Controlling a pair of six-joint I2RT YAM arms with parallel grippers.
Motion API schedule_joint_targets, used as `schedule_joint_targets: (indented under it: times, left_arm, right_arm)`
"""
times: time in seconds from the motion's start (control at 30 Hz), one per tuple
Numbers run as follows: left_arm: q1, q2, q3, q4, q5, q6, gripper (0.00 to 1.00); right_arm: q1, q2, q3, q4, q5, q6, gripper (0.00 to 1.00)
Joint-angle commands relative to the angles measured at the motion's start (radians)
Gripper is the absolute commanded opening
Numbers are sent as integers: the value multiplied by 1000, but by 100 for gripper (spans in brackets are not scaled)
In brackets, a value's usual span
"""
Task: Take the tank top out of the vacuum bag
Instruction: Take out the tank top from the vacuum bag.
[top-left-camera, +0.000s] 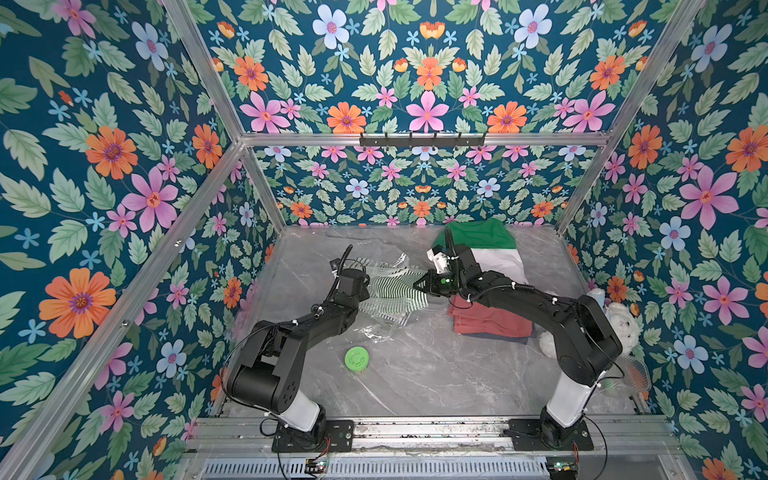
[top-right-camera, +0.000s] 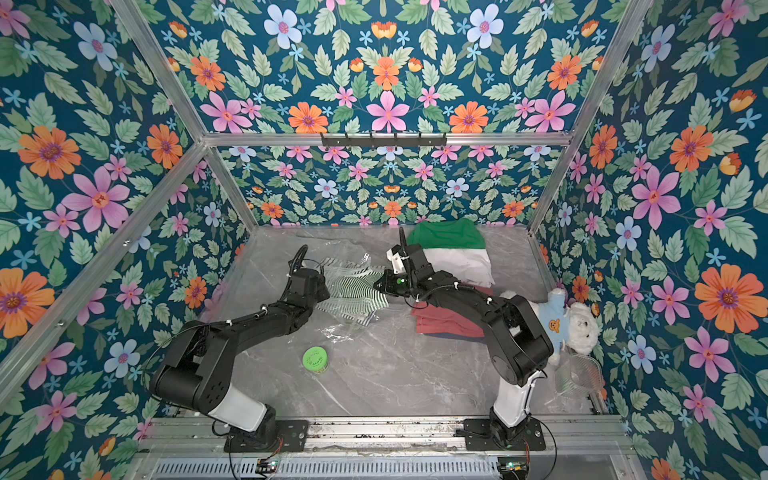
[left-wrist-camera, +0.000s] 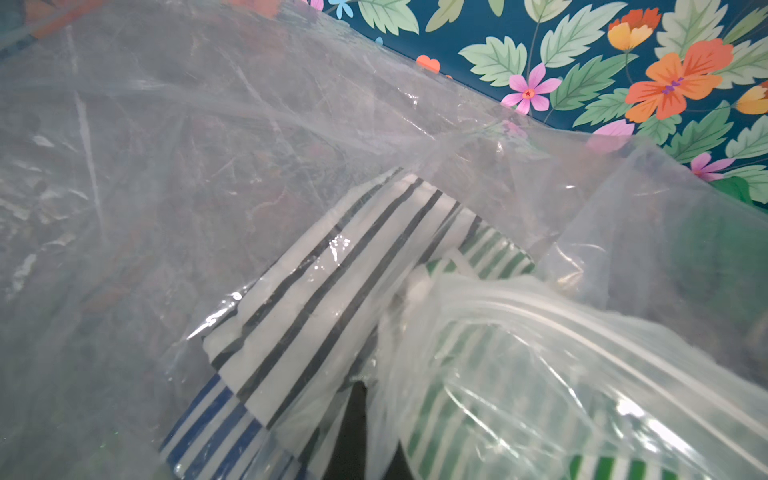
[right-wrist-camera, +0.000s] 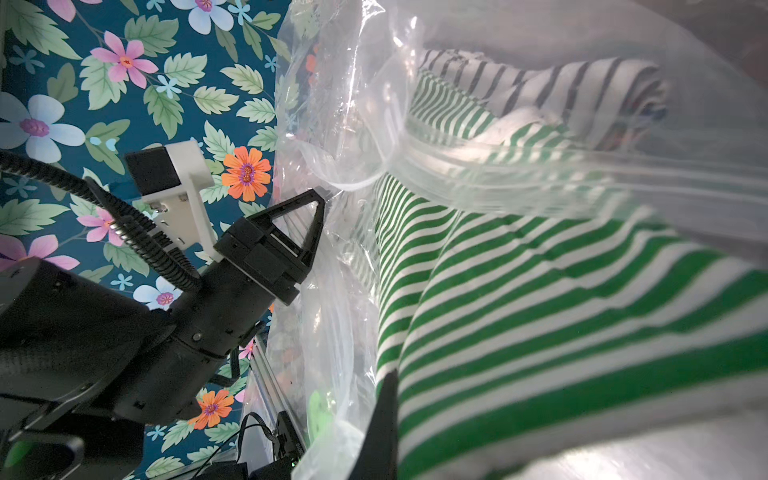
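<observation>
Vacuum bag (top-left-camera: 399, 261) lay crumpled on the grey marble table (top-left-camera: 415, 374), mid-table towards the back, between the two arms. Clear, creased plastic; zip band visible across its mouth in the right wrist view.

Left gripper (right-wrist-camera: 323, 198): jaws together, pinching the bag's edge. Hidden under its own wrist in both top views.

Right gripper (top-left-camera: 417, 286): jaws together, clamped on the edge of the tank top (top-left-camera: 392, 291), green-and-white striped. The cloth stretched from the bag's mouth towards the claw. Part of it lay under the zip band, and the part nearer the claw looked bare of plastic.

Inside the bag, seen through the plastic: a black-striped garment (left-wrist-camera: 332, 291) and a blue-striped one (left-wrist-camera: 208, 424), lying against the green stripes.

Elsewhere: green-lidded jar (top-left-camera: 356, 359) standing alone near the front, well apart from the bag. Folded red clothes (top-left-camera: 490, 322) under the right arm. Green and white folded pile (top-left-camera: 486, 245) at the back. Teddy bear (top-right-camera: 561, 324) against the right wall.
</observation>
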Motion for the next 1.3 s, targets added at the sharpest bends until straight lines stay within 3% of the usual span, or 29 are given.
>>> schedule_joint_targets:
  times: [0.0,0.37,0.63,0.93,1.27]
  left_arm:
    - [3,5,-2,-2,-39,13,0]
    - [7,23,-1,9,-32,18,0]
    - [6,36,7,15,-22,21,0]
    - [7,40,13,15,-17,30,0]
    - [7,42,22,15,-15,33,0]
  right_arm:
    - [-35,-51,-35,-61,-8,-12,0]
    - [-177,-279,-122,-280,-17,-69,0]
    - [-364,-435,-193,-462,-24,-78,0]
    - [-548,-464,-158,-676,-14,-145,1]
    - [-658,-406,-140,-668,18,-200,3]
